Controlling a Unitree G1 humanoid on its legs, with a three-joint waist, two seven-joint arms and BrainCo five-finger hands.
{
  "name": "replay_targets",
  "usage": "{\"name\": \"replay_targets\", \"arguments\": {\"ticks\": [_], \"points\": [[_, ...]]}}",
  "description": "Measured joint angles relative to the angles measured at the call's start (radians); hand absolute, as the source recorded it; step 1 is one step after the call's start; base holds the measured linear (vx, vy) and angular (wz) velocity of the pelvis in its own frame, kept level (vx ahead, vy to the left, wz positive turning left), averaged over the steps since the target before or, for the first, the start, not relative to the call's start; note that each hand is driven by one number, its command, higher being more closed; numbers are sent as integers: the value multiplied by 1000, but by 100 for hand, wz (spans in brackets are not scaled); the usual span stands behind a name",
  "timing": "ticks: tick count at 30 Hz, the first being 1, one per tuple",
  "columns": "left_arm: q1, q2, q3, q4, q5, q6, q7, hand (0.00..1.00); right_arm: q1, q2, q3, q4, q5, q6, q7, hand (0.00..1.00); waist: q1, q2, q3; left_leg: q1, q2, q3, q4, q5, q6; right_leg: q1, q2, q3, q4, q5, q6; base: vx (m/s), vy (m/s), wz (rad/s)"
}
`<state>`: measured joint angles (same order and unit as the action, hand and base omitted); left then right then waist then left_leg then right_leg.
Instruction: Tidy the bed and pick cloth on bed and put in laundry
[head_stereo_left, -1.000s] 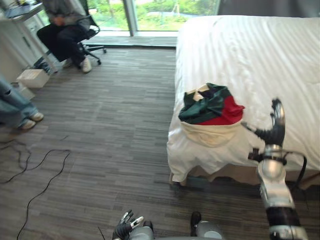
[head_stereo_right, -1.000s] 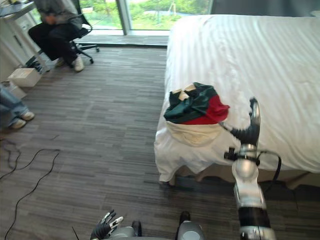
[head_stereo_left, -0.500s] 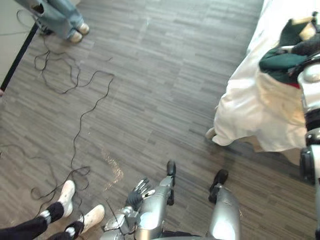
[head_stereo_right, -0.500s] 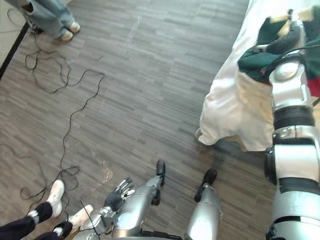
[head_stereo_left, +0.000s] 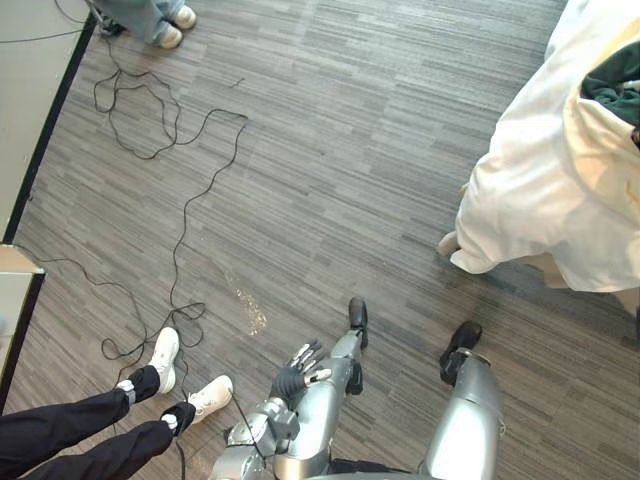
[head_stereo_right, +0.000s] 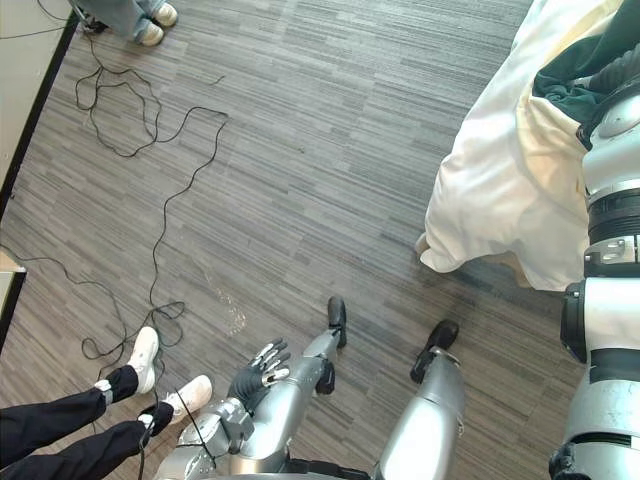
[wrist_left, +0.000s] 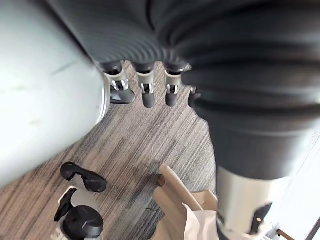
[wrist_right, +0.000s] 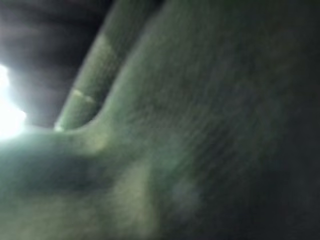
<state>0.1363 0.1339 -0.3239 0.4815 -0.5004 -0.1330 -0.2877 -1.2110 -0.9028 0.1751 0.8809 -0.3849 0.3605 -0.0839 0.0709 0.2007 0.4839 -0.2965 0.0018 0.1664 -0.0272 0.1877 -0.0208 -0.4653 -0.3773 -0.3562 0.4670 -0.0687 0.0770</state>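
Note:
A bundle of dark green cloth (head_stereo_right: 565, 80) with a cream part (head_stereo_left: 605, 150) lies at the corner of the bed, on its white sheet (head_stereo_left: 530, 190). My right arm reaches up along the bed's corner, and the dark cover of my right hand (head_stereo_right: 612, 72) lies against the green cloth; its fingers are hidden. Green fabric (wrist_right: 200, 125) sits right against the camera in the right wrist view. My left hand (head_stereo_left: 297, 368) hangs low over the floor, far from the bed, with relaxed fingers (wrist_left: 145, 95) holding nothing.
A person's legs in dark trousers and white shoes (head_stereo_left: 165, 360) stand close at my lower left. Another person's shoes (head_stereo_left: 170, 25) show at the far left. Black cables (head_stereo_left: 170, 130) loop over the grey floor. A pale wall (head_stereo_left: 35, 90) runs along the left.
The camera has swung down and to the left, so the bed now sits at the right edge. My right hand, raised beside the cloth a second ago, now lies on the green cloth.

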Motion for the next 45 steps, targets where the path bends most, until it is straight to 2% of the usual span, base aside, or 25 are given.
{"name": "replay_targets", "arguments": {"ticks": [2, 5, 7, 10, 11, 12, 14, 15, 16, 17, 18, 19, 20, 23, 25, 26, 27, 28, 29, 30, 31, 35, 36, 37, 45], "points": [[0, 2, 0, -2, 0, 3, -10, 0, 6, 1, -1, 24, 26, -16, 28, 100, -3, -4, -1, 29, 7, 7, -6, 0, 0, 38, 17, 1, -35, 17, 3, 56, -41, -23], [0, 19, 2, -9, 0, 6, -20, 0, 40, 7, -30, 86, 118, -76, 72, 100, -8, -25, -2, 73, 18, 12, -16, -2, 1, 95, 42, -1, -86, 36, 4, 68, -48, -17], [3, 36, 8, -22, 0, 13, -28, 0, 97, 35, -64, 104, 208, -128, 107, 100, -16, -49, -2, 115, 26, 19, -29, -3, 1, 141, 62, -1, -119, 46, 4, 52, -45, -16], [13, 38, 38, -52, -1, 19, -39, 0, 230, 85, -120, 42, 362, -197, 148, 100, -36, -76, -1, 173, 37, 31, -44, -5, -2, 202, 86, 3, -159, 58, 4, 46, -73, -18], [19, 37, 46, -63, -3, 20, -40, 0, 267, 98, -142, 13, 395, -205, 156, 100, -39, -79, -1, 184, 40, 33, -44, -7, -6, 214, 90, 3, -167, 60, 3, 38, -79, -21], [36, 38, 67, -88, -8, 20, -41, 0, 348, 136, -186, -52, 463, -217, 170, 100, -55, -90, -3, 207, 50, 36, -44, -12, -9, 242, 99, 3, -185, 62, 2, 28, -74, -20], [62, 38, 103, -95, -8, 21, -43, 0, 538, 228, -264, -194, 616, -251, 209, 100, -60, -115, -26, 243, 61, 58, -44, -33, -22, 274, 120, 14, -211, 57, 6, 28, -75, -34], [71, 38, 110, -95, -8, 24, -44, 0, 592, 260, -285, -231, 654, -259, 213, 100, -62, -121, -42, 244, 66, 60, -44, -39, -20, 275, 127, 18, -218, 58, 6, 57, -66, -28], [87, 35, 121, -94, -8, 34, -50, 0, 695, 329, -320, -294, 708, -271, 217, 100, -76, -131, -67, 254, 72, 61, -45, -43, -24, 292, 138, 20, -236, 61, 6, 92, -65, -14], [101, 33, 122, -87, -8, 38, -54, 0, 799, 397, -341, -361, 759, -277, 207, 100, -89, -138, -88, 273, 77, 62, -44, -53, -33, 316, 145, 19, -249, 61, 6, 101, -57, -10], [110, 29, 122, -86, -8, 38, -56, 0, 852, 426, -345, -394, 780, -279, 198, 100, -93, -141, -101, 278, 80, 62, -41, -56, -32, 326, 149, 18, -257, 61, 6, 100, -45, -7], [128, 18, 125, -86, -8, 38, -57, 0, 952, 479, -345, -450, 802, -300, 179, 100, -102, -143, -135, 282, 84, 61, -38, -61, -36, 336, 153, 15, -269, 61, 6, 87, -32, -2], [134, 10, 128, -84, -8, 38, -57, 0, 999, 505, -345, -474, 808, -313, 169, 100, -109, -142, -149, 285, 85, 59, -38, -62, -36, 344, 156, 11, -276, 61, 6, 116, -35, -1], [159, -31, 141, -79, -8, 38, -45, 0, 1221, 670, -341, -553, 811, -366, 115, 100, -116, -141, -209, 326, 95, 54, -35, -88, -44, 408, 173, -6, -318, 63, 10, 108, -29, 1], [160, -36, 140, -73, -8, 38, -35, 0, 1285, 722, -332, -553, 824, -396, 106, 100, -117, -139, -235, 329, 97, 45, -33, -97, -49, 431, 176, -16, -330, 62, 13, 44, -8, 15], [160, -35, 141, -62, -8, 36, -34, 0, 1311, 744, -329, -553, 839, -410, 108, 100, -123, -138, -250, 326, 95, 30, -33, -98, -49, 437, 179, -5, -325, 51, 26, 41, -13, 46], [158, -30, 141, -41, -10, 32, -34, 0, 1341, 763, -320, -553, 859, -444, 110, 100, -139, -136, -261, 324, 94, -3, -31, -99, -46, 439, 195, 53, -298, 12, 36, 58, -50, 85], [158, -28, 141, -25, -18, 29, -35, 0, 1369, 778, -319, -554, 877, -488, 110, 100, -156, -135, -266, 323, 86, -46, -26, -99, -43, 440, 217, 129, -268, -27, 27, 63, -60, 93], [159, -28, 141, -16, -19, 27, -36, 0, 1381, 781, -317, -554, 892, -506, 110, 100, -159, -133, -273, 325, 81, -64, -26, -99, -42, 443, 220, 142, -255, -39, 23, 89, -58, 90], [170, -28, 142, -12, -34, 25, -33, 0, 1397, 782, -312, -554, 923, -531, 110, 100, -159, -125, -293, 322, 76, -87, -28, -93, -39, 443, 216, 127, -247, -51, 24, 96, -22, 52], [177, -27, 148, -12, -50, 20, -27, 0, 1399, 792, -312, -554, 947, -555, 111, 100, -145, -116, -302, 320, 72, -92, -28, -90, -39, 444, 215, 122, -241, -58, 23, 98, -8, 35], [202, -29, 168, -12, -99, -11, 14, 0, 1407, 817, -280, -554, 976, -620, 131, 100, -131, -99, -317, 305, 70, -127, -27, -88, -40, 444, 216, 96, -230, -78, 17, 70, -19, 26], [211, -30, 169, -13, -99, -17, 18, 0, 1416, 821, -269, -554, 975, -625, 138, 100, -129, -100, -320, 303, 69, -137, -27, -86, -38, 445, 215, 89, -222, -87, 18, 41, -22, 16], [238, -30, 169, -17, -95, -32, 27, 0, 1472, 855, -254, -507, 954, -661, 148, 100, -112, -140, -355, 312, 63, -135, -31, -68, -61, 460, 200, 43, -156, -177, -1, 28, -16, 9], [236, -31, 169, -15, -95, -32, 32, 0, 1489, 855, -242, -455, 952, -666, 152, 100, -111, -144, -354, 338, 65, -135, -49, -69, -62, 476, 196, 39, -157, -180, 4, 2, 0, 1]]}}
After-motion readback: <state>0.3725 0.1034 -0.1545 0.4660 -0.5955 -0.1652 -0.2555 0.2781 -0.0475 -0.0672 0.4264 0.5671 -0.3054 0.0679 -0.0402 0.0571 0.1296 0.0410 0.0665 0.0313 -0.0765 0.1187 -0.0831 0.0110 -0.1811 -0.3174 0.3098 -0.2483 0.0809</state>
